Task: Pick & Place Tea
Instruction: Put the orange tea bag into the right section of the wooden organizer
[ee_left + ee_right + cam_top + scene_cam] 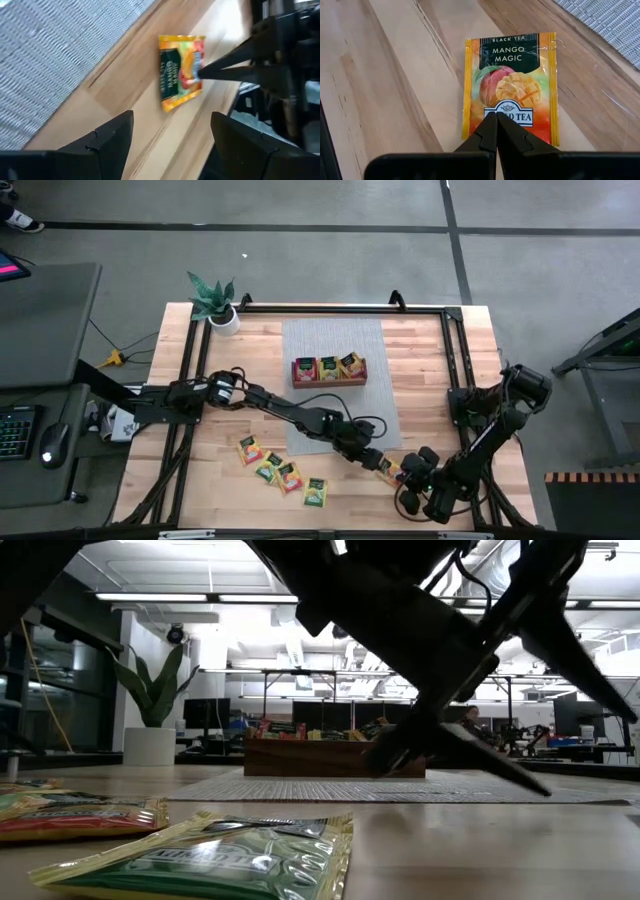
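Observation:
A yellow-edged Mango Magic tea packet (512,85) lies flat on the wooden table near the grey mat's corner, and also shows in the left wrist view (180,70). My right gripper (496,120) is shut, its tips over the packet's end nearest that arm (405,471). My left gripper (172,117) is open and hovers just beside the packet, on its mat side (372,456). Several more packets (283,472) lie flat near the table's near edge. The brown tray (328,370) on the mat holds packets. My right gripper's shut fingertips (490,131) rest on the printed face of the packet, near its label end (509,116) closest to that arm. They come slanting down from the table's right near side. The packet lies flat on the table, showing on both sides of the tips.
The grey woven mat (332,340) runs down the table's middle under the tray. A potted plant (215,305) stands at the far left corner. Black frame rails (455,360) border the table. Green (210,860) and red (80,817) packets lie close in the low view.

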Controlling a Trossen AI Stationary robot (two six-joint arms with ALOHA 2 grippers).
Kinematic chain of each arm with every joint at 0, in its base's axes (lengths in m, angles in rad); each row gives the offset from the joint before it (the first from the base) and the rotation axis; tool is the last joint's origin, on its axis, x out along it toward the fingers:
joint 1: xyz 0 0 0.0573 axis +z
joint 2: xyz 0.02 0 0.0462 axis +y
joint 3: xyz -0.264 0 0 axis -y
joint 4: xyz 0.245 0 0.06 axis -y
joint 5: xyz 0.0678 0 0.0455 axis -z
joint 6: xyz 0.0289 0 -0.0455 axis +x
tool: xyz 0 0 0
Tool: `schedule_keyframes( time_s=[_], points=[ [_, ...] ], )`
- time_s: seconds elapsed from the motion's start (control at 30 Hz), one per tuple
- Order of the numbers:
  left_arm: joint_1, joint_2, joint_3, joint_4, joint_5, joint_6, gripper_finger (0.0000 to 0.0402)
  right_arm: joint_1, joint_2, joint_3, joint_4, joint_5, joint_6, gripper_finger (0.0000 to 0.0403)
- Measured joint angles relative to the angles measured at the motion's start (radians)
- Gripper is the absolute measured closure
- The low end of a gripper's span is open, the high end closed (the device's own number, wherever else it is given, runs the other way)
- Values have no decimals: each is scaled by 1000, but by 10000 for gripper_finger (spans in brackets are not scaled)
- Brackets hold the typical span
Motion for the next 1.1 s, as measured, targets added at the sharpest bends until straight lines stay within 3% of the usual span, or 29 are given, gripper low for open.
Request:
schedule_keyframes(
  time_s=[0.57, 0.87, 1.1],
  points=[
    [1, 9, 2, -6, 14, 2, 138, -37, 2, -1, 61, 29, -70, 403],
    [-7, 90, 83, -29, 92, -26, 138, -89, 3, -1, 113, 24, -153, 403],
    [-18, 94, 110, -65, 60, -23, 138, -92, 3, -1, 119, 27, -158, 403]
  ],
)
